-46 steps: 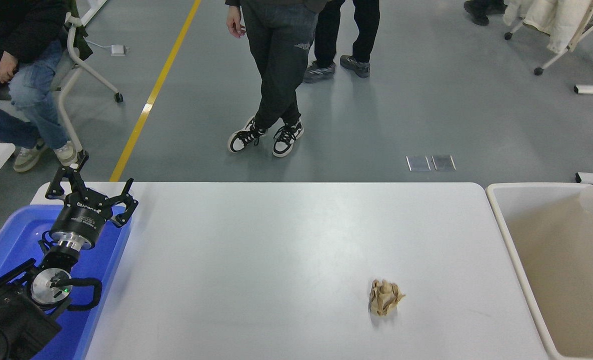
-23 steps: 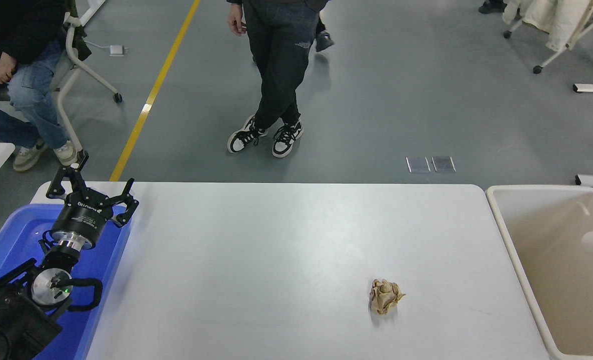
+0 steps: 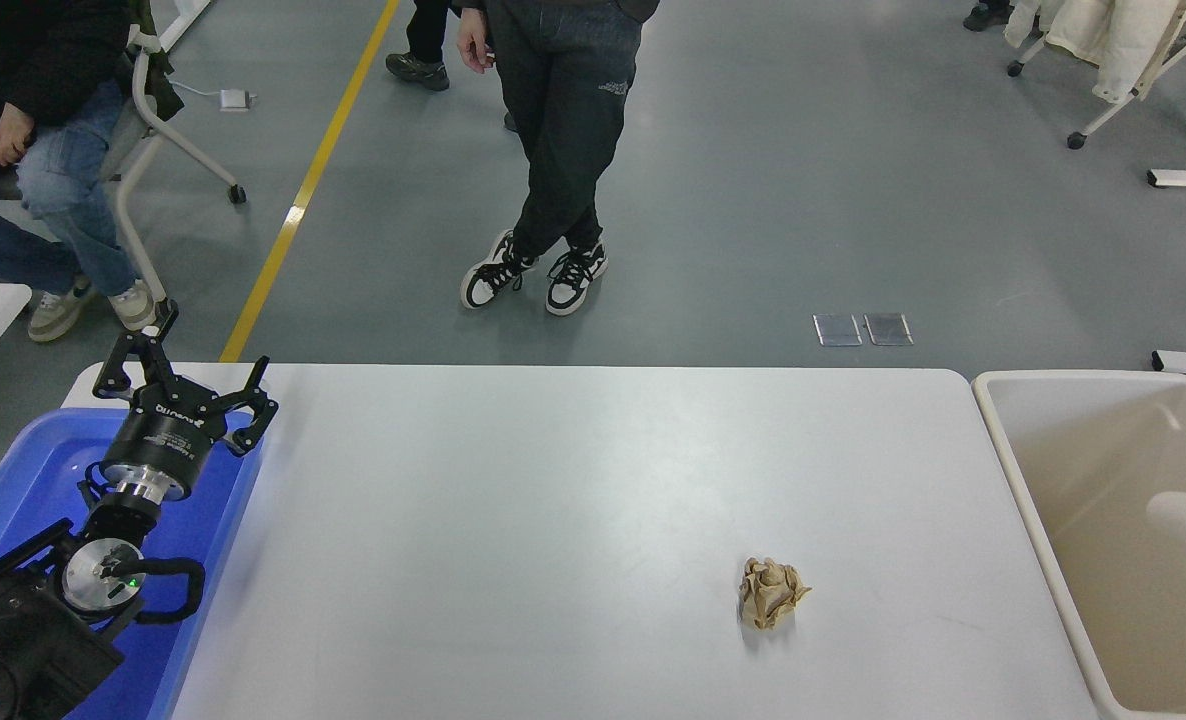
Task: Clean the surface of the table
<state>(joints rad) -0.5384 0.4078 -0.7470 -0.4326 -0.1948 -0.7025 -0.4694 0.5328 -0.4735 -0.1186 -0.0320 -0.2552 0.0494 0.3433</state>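
Note:
The white table surface (image 3: 553,480) fills the middle of the head view. A crumpled tan paper ball (image 3: 771,593) lies on it at the front right. My left gripper (image 3: 193,360) is open and empty, parked over the far end of the blue bin (image 3: 13,480) at the lower left, far from the paper ball. My right arm and gripper are out of view.
A beige bin (image 3: 1013,470) stands off the table's right end, with a pale cup-like object (image 3: 1185,518) inside at the picture's right edge. A person stands beyond the far edge (image 3: 553,150). Another sits at the upper left (image 3: 43,160).
The pale object in the beige bin has moved from the bin's far corner toward me. People behind the standing person walked off leftward. My left arm and the paper ball have not moved.

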